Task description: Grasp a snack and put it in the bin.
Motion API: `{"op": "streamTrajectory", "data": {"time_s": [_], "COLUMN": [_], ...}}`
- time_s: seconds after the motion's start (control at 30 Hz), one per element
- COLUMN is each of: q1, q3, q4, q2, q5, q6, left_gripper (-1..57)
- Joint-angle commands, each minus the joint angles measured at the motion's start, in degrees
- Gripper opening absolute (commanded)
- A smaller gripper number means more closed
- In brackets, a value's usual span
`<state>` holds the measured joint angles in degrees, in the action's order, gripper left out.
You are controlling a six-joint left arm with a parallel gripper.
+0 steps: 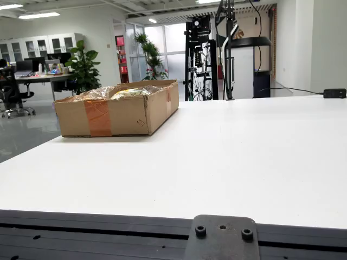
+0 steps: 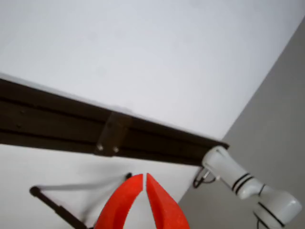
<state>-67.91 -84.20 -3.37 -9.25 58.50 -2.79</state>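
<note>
While we view from the tabletop's edge, the cardboard bin (image 1: 116,108) sits at the far left of the white tabletop (image 1: 233,157) | a snack bag (image 1: 129,93) lies inside that bin | in the view riding on the claw, we see the red claw (image 2: 144,180) pinched together, holding nothing, above the tabletop's dark rail (image 2: 71,129).

A potted plant (image 1: 84,67) and office desk (image 1: 40,78) stand beyond the white table (image 1: 244,157)
</note>
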Motion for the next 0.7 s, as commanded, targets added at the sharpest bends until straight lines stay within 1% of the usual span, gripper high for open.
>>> {"op": "streamTrajectory", "data": {"time_s": [0.03,0.2,0.37,0.7], "q1": [2.4,4.5,5.2,2.3], "q3": [0.0,0.0,0.1,0.1], "q4": [0.1,0.1,0.2,0.2], "q2": [-0.1,0.0,0.0,0.0], "q5": [0.0,-0.1,-0.1,-0.1], "q6": [0.6,1.2,1.4,1.4], "left_gripper": [0.3,0.3,0.3,0.3]}}
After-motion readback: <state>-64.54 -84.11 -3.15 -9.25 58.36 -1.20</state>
